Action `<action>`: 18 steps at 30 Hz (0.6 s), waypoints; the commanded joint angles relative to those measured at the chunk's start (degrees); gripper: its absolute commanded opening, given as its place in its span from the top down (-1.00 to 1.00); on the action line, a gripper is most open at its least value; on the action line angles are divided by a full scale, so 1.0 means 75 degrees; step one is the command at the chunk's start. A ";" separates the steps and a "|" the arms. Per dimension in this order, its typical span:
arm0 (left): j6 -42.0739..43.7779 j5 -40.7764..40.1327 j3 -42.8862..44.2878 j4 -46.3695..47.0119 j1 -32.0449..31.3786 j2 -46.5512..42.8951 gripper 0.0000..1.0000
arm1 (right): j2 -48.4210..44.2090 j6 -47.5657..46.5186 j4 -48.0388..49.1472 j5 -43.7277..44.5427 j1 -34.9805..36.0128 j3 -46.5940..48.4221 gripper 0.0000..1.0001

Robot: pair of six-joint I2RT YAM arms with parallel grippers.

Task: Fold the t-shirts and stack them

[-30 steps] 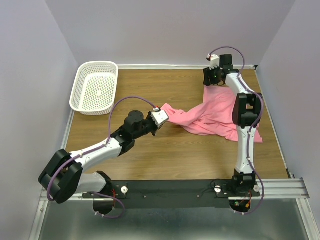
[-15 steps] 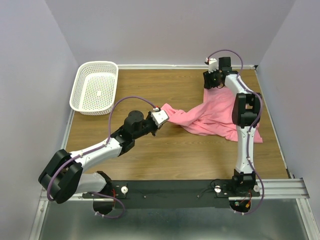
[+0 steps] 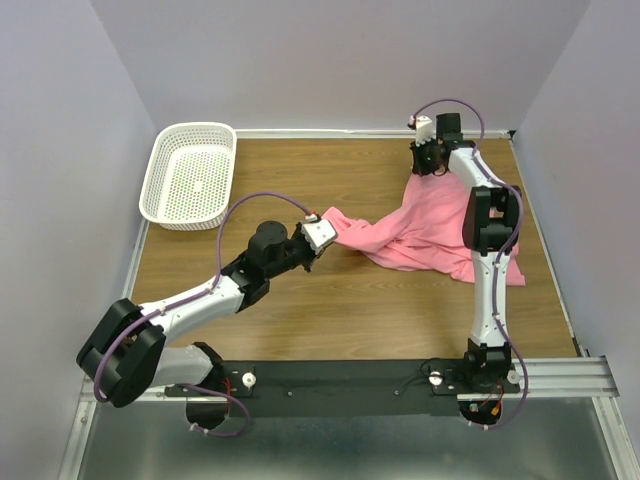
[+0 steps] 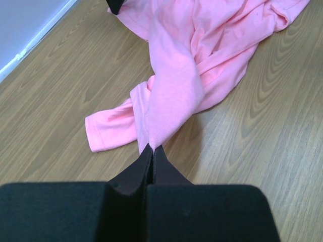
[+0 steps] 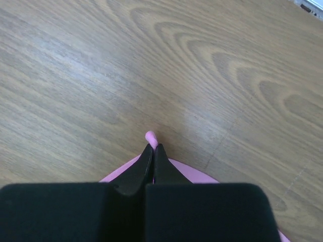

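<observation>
A salmon-pink t-shirt point(image 3: 425, 232) lies crumpled on the right half of the wooden table. My left gripper point(image 3: 328, 232) is shut on its left end, and a taut ridge of the t-shirt point(image 4: 174, 85) runs away from the pinched fingertips, with a sleeve lying flat to their left. My right gripper point(image 3: 420, 170) is shut on the far corner of the cloth; a small nub of the t-shirt point(image 5: 151, 136) pokes out past the closed tips, with more pink showing under the fingers point(image 5: 144, 166).
A white perforated basket point(image 3: 190, 174) stands at the table's far left corner. The back wall edge runs just behind the right gripper. Bare wood shows between the basket and the shirt and along the front.
My right gripper has gone from open to shut on the shirt's far corner, moving slightly down. The left arm and the cloth it holds have stayed put.
</observation>
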 commanded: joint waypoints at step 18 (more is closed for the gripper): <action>-0.1114 -0.2673 0.2894 -0.1329 0.0020 -0.4752 1.00 | -0.9511 0.0501 -0.0498 0.0237 -0.0023 -0.1685 0.99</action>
